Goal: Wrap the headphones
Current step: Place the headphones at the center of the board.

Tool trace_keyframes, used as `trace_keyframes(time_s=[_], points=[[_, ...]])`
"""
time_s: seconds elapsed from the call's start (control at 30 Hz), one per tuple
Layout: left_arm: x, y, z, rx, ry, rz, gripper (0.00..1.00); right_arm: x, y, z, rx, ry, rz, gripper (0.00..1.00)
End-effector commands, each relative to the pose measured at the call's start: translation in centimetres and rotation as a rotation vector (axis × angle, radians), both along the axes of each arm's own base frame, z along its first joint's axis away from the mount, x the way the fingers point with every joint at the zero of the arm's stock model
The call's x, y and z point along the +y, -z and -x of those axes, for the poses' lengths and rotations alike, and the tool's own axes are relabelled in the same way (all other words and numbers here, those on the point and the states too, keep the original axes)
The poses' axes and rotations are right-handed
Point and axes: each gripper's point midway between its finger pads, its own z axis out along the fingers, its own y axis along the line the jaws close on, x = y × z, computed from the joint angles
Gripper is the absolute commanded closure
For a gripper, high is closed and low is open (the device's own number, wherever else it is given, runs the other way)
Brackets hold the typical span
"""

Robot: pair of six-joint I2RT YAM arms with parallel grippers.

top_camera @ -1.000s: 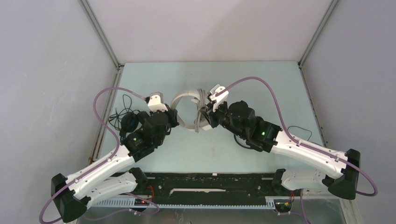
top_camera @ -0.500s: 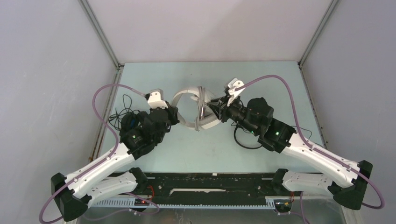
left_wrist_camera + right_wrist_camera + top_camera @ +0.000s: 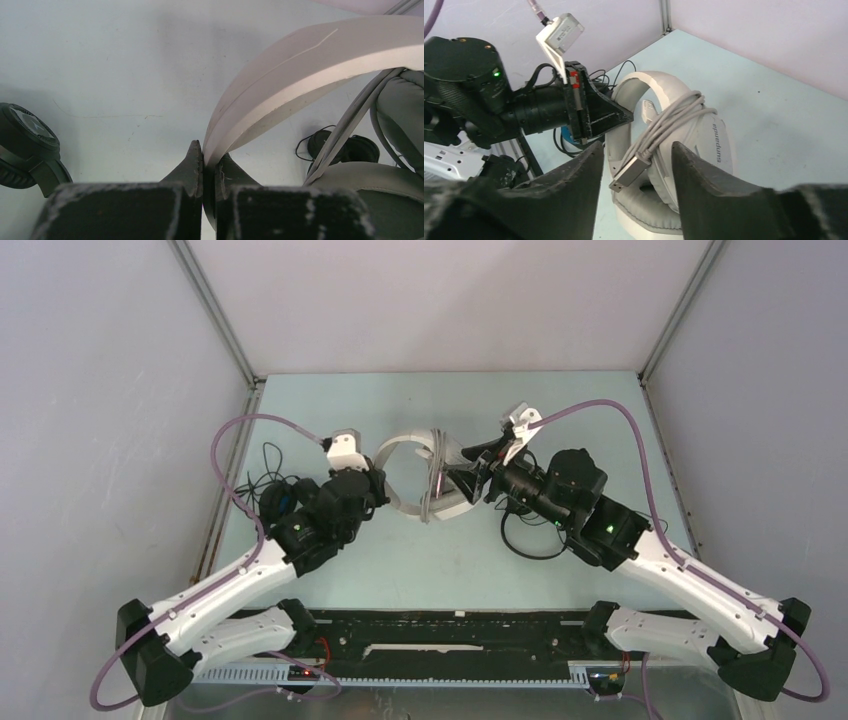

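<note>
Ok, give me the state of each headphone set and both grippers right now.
White-grey headphones: grey cable wound round the headband, plug hanging free.
Left gripper: shut on the headband.
Right gripper: open, holding nothing.
Black headphones with blue lining: not wrapped.
Slim black headphones: not wrapped, partly under the right arm.

Pale green table [image 3: 430, 565], white-grey headphones [image 3: 452, 504] at centre, black headphones [image 3: 275, 502] left, slim black set [image 3: 361, 148] right

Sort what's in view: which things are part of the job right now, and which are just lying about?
In use: white-grey headphones, their grey cable, left gripper shut on the headband, right gripper open.
Lying untouched: black headphones with blue lining, slim black headphones; cables loose.
</note>
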Motion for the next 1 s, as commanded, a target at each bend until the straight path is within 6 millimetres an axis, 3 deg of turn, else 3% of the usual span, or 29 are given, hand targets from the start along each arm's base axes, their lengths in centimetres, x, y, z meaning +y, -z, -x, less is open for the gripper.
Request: trace_keyframes(time_s=[0.0,0.1,0.17,0.27,0.33,0.63,0.97], points=[[-0.7,-7.1,-2.1,-0.146,-0.039,0.154,1.0,-0.6,-1.6,1.0,0.019,-0.011,-0.073,0.39],[-0.9,-6.5,-3.2,-0.128,-0.028,0.134,1.0,-1.7,-1.7,1.0,0.042,0.044,-0.085,0.22],[-1.2,-6.0,-4.1,-0.121,-0.005,0.124,1.0,-2.5,-1.5,0.9,0.057,0.079,-0.082,0.16],[-1.2,-5.0,-5.8,-0.086,0.003,0.096,1.0,-3.7,-0.1,0.3,0.098,0.151,-0.046,0.11],[-1.1,-4.1,-7.1,-0.055,0.007,0.087,1.0,-4.4,1.0,-0.1,0.131,0.192,-0.019,0.01],[-0.6,-1.0,-12.8,0.032,0.089,0.151,1.0,-6.0,2.2,0.2,0.18,0.23,0.012,0.01],[-0.2,3.7,-18.7,0.168,0.095,0.111,1.0,-5.7,3.0,0.3,0.197,0.206,0.012,0.0]])
